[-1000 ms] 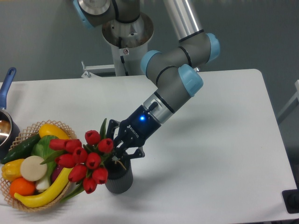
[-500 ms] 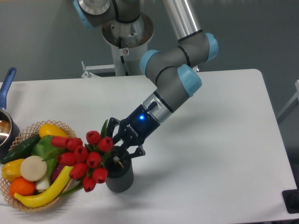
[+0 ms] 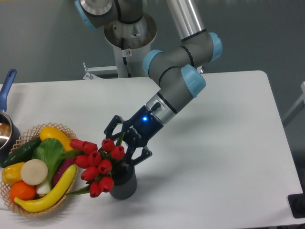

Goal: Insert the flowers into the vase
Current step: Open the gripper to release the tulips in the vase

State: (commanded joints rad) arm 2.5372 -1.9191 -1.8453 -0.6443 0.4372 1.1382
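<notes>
The flowers [image 3: 97, 162], a bunch of red tulip buds with green stems, have their stems down in the dark grey vase [image 3: 123, 185]. The buds lean out to the left over the vase rim, toward the basket. My gripper [image 3: 126, 141] hangs just above the vase mouth. Its fingers [image 3: 111, 128] are spread apart on either side of the stems, so it is open and holds nothing.
A woven wicker basket [image 3: 29, 211] of fruit and vegetables sits at the left, with a banana [image 3: 47, 193] close to the buds. A pot with a blue handle [image 3: 7, 85] is at the far left edge. The arm's base [image 3: 128, 33] stands behind the table.
The gripper's fingers have spread open and let go of the stems. The bunch has dropped lower into the vase and shifted slightly right.
</notes>
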